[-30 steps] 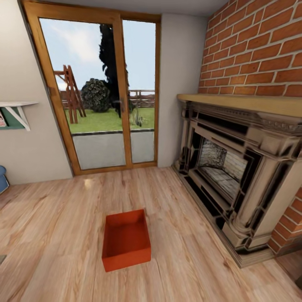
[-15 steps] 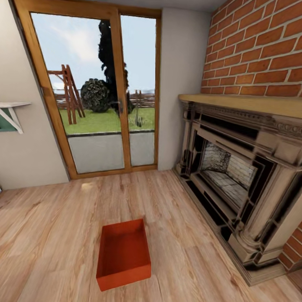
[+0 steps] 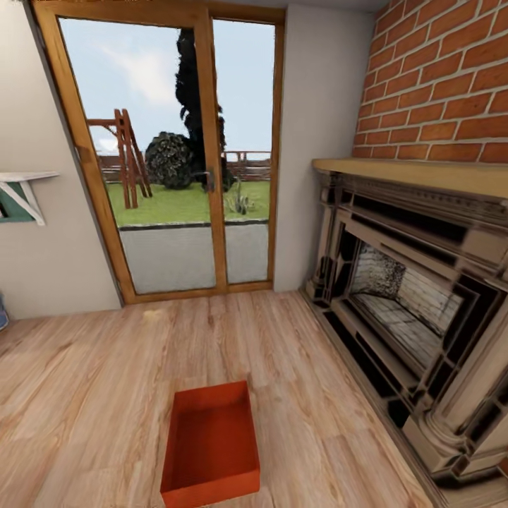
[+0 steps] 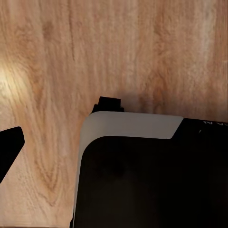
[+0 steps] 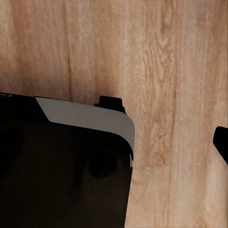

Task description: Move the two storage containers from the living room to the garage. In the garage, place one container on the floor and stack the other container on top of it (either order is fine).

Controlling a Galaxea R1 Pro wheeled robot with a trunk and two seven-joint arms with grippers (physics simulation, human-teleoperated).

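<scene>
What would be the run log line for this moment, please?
place: living room | container: on wood floor, lidless | fireplace: right of it | phase: approach

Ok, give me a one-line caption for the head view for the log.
One orange-red storage container sits empty on the light wood floor, between a glass door and a brick fireplace.

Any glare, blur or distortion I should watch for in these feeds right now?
Head view: sharp, evenly lit, wide-angle lean on the glass door frame; storage container crisp and barely shadowed. Left wrist view: a pale glare patch on the wood floor. Right wrist view: soft, dark robot body shadowing the planks.
</scene>
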